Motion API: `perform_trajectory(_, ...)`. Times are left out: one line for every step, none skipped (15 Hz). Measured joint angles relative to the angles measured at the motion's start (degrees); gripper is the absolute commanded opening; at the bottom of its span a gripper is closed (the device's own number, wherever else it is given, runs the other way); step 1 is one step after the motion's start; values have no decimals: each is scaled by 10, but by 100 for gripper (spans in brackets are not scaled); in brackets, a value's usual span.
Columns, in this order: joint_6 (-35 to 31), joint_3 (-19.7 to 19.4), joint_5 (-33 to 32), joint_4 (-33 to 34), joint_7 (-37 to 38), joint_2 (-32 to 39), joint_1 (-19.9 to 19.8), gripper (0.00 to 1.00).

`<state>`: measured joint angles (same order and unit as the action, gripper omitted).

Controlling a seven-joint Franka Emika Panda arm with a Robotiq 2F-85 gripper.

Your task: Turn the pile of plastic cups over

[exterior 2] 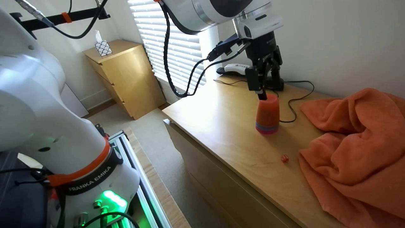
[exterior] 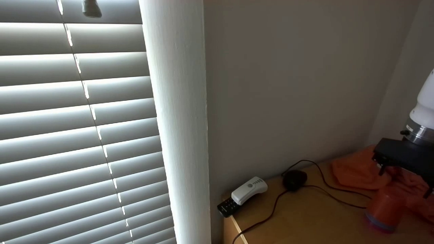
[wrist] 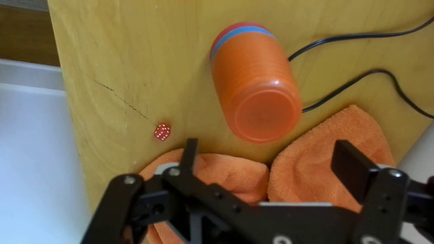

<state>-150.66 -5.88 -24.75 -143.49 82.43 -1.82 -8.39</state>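
Note:
The pile of plastic cups stands upside down on the wooden dresser top, nested, bases up. It is orange with a blue and a pink-red rim at the bottom, and shows in both exterior views and in the wrist view. My gripper is open with nothing between its fingers. In the wrist view the cups lie just beyond the fingertips, not between them. In both exterior views the gripper is over the top of the pile; a fingertip overlaps the cups' top edge, and I cannot tell if it touches.
A crumpled orange cloth lies beside the cups, also under the fingers in the wrist view. A red die sits near it. A black cable runs close to the cups. A white remote lies by the wall.

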Motion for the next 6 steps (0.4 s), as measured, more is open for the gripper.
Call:
perform_trajectory(4,0,14,0,-14,-8,0,100)
perform_trajectory(7,0,20,0,-23,-15,0,100)
perform_trajectory(12,0,26,0,-30,-21,0,100)
perform_trajectory(19,0,32,0,-39,-26,0,100)
perform_trajectory(24,0,36,0,-44,-30,0,100)
perform_trajectory(25,0,37,0,-47,-33,0,100)
